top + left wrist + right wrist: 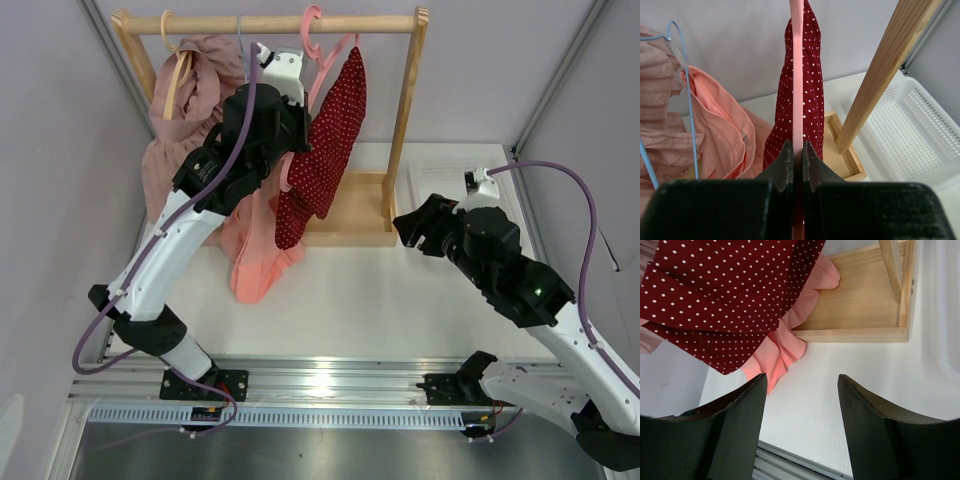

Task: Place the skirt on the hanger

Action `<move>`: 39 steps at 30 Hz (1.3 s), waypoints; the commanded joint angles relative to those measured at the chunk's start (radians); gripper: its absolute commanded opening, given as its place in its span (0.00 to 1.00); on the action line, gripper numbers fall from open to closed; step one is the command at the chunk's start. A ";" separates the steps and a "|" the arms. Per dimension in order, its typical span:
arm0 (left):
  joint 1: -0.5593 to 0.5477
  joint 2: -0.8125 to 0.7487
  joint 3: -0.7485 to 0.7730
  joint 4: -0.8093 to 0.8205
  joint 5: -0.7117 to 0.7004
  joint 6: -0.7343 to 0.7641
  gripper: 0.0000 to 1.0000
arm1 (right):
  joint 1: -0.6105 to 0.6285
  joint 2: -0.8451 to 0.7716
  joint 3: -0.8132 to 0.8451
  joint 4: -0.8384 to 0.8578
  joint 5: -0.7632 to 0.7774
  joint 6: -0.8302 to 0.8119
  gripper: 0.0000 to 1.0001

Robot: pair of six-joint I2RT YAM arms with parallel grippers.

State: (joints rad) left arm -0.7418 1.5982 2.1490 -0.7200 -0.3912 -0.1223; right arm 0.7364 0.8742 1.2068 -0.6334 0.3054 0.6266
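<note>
Left gripper (797, 150): black two-finger claw, jaws pinched nearly together on the thin edge of the slim pink plastic hanger (797, 75), raised above the far edge of the white tabletop (350, 300).
Dusty mauve ruffled garment (165, 160): hangs on a light wooden hanger (178, 70) at the left end of the pale wooden clothes rack (405, 120), toward the far left corner.
Pale blue wire hanger (682, 65): just right of the ruffles, touching a plain salmon-pink garment (255, 255) whose pleated hem hangs low at the front of the rack's base.
Pink hanger: seen edge-on between the left fingers, its curved hook up at the top rail.
Dark red skirt with tiny white polka dots (330, 140): draped on the pink hanger, overlapping the salmon-pink garment and left of the rack's right post.
Rack: stands along the far edge.
White perforated plastic basket (920, 130): far right corner, just beside the rack's base.
Right gripper (802, 382): black fingers spread wide, holding nothing, over bare tabletop in front of the rack's right end, apart from the skirt.
</note>
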 commanded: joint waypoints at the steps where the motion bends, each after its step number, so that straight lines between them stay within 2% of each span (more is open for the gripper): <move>1: 0.018 -0.018 0.038 0.100 -0.034 0.012 0.00 | -0.005 -0.018 0.043 -0.003 -0.002 -0.021 0.64; 16: 0.076 0.052 0.063 0.067 0.014 -0.020 0.00 | -0.009 -0.032 0.036 -0.011 -0.012 -0.018 0.64; 36: 0.093 0.117 0.091 0.020 0.052 -0.034 0.01 | -0.009 -0.047 0.000 -0.012 -0.023 -0.004 0.64; 38: 0.093 0.105 0.075 0.030 0.064 -0.040 0.06 | -0.011 -0.050 -0.006 -0.009 -0.019 -0.004 0.64; 39: 0.093 0.097 0.066 0.034 0.071 -0.042 0.21 | -0.011 -0.052 -0.007 -0.011 -0.019 -0.002 0.64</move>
State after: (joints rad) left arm -0.6537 1.7210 2.2013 -0.7025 -0.3592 -0.1398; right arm 0.7288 0.8375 1.2045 -0.6544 0.2951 0.6273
